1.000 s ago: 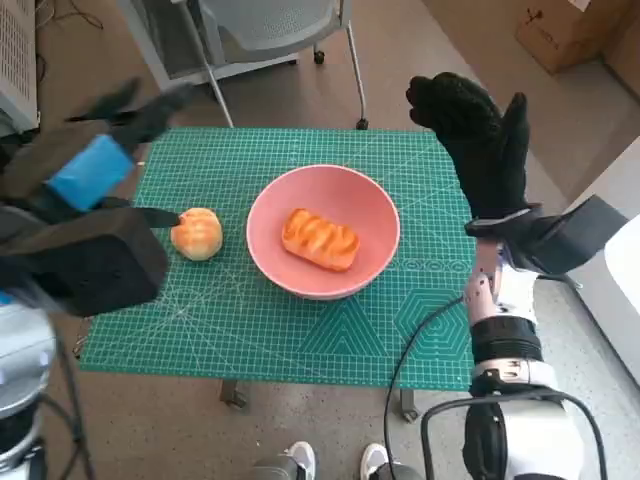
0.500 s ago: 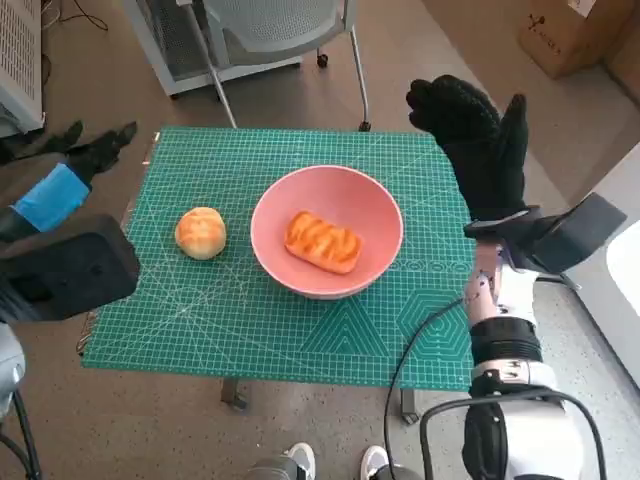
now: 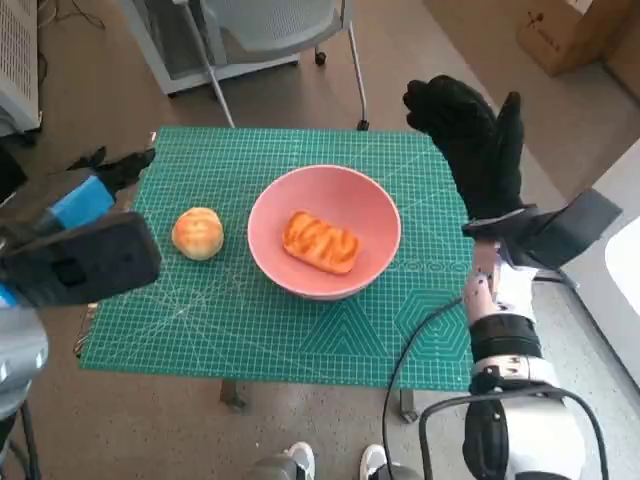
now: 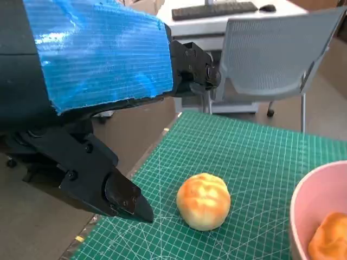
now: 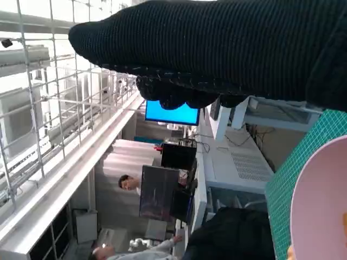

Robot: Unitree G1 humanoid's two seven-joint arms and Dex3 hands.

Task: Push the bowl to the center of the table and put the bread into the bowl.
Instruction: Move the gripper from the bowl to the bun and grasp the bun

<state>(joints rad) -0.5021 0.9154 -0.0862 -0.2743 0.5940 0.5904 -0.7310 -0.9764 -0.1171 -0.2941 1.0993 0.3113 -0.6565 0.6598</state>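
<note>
Bowl: the smooth round pink bowl (image 3: 324, 231) sits near the middle of my surface, on the green gridded cutting mat (image 3: 250, 330).
Long bread: a glossy, ridged, golden oblong loaf (image 3: 320, 241) lies inside the bowl, its long axis running from far-left to near-right.
Round bread: a smooth golden round bun (image 3: 198, 233) rests on the mat just left of the bowl, not touching it.
My left hand: my black hand with blue tape (image 3: 95, 190) hovers off the mat's left edge, left of the bun and apart from it, its fingers (image 4: 116, 195) spread and holding nothing.
My right hand: my black knitted glove (image 3: 470, 140) is raised over the far right corner, fingers apart, holding nothing, well clear of the bowl.
Beyond: a grey chair (image 3: 270, 25) stands behind the surface.
</note>
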